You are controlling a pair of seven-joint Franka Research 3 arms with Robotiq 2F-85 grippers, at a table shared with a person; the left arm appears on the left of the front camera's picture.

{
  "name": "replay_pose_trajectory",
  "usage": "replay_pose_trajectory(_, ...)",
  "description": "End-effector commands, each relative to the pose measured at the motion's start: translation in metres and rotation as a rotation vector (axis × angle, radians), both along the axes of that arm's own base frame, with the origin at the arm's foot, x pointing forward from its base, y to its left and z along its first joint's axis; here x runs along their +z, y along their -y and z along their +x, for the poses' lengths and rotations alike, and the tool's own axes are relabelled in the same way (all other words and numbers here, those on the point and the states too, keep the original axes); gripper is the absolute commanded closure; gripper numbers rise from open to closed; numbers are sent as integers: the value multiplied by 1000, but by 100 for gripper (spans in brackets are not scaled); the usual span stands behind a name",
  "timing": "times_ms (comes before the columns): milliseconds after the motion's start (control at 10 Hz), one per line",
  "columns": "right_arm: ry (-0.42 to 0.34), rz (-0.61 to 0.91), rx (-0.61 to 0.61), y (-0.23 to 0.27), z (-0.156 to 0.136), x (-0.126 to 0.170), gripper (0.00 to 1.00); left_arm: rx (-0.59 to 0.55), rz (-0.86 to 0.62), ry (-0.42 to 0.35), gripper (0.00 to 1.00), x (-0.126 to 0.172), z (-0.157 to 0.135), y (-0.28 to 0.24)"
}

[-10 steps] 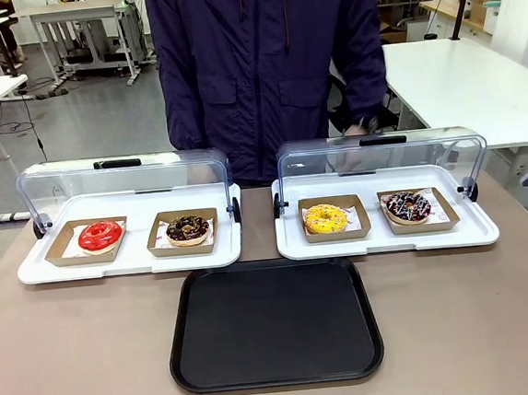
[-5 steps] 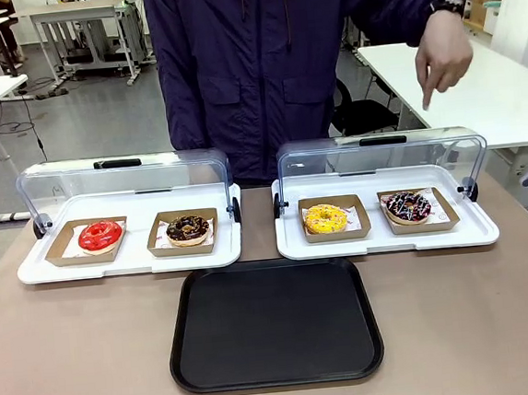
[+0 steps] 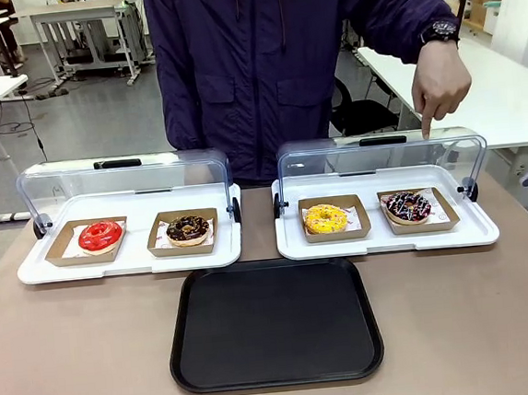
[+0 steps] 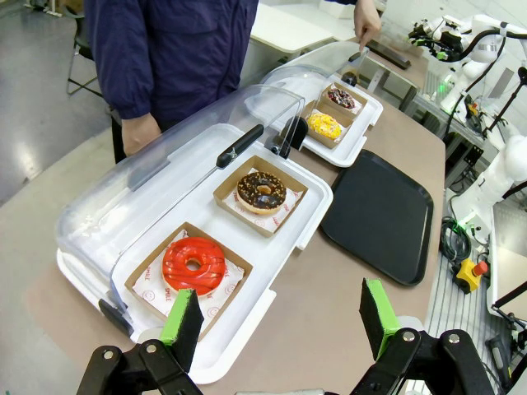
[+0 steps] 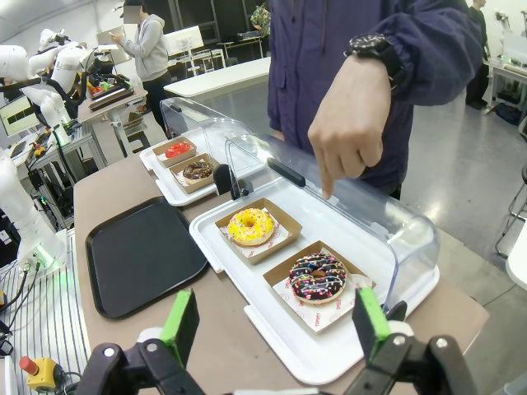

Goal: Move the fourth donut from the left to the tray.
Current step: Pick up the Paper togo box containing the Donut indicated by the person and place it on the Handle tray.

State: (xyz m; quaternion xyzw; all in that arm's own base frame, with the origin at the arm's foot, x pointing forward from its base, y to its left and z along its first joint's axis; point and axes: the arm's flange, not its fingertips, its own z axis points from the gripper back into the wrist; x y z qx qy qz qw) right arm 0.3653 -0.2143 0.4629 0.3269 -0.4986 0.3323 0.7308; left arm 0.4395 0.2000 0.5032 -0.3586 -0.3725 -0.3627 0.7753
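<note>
Fourth donut (image 3: pixel 407 206) lies flat, hole up; left gripper (image 4: pixel 278 311) and right gripper (image 5: pixel 275 323) jaws released.

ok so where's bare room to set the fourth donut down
The black tray is bare across its whole floor. The table is also free on both sides of it, in front of the white trays. Tight: each white tray holds two donut holders under a raised lid, and the person's hand points onto the right one.

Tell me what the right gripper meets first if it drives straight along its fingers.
Probably the right gripper first meets the raised lid of the right white tray or the person's hand; depth is unclear.
</note>
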Motion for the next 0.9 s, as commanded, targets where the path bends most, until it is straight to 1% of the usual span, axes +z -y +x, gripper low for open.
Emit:
replay_pose_trajectory(0, 34, 2, 3, 2, 5, 2, 0, -4, -10, 5, 0, 0, -1, 0)
replay_pose_trajectory(800, 34, 2, 3, 2, 5, 2, 0, -4, -10, 5, 0, 0, -1, 0)
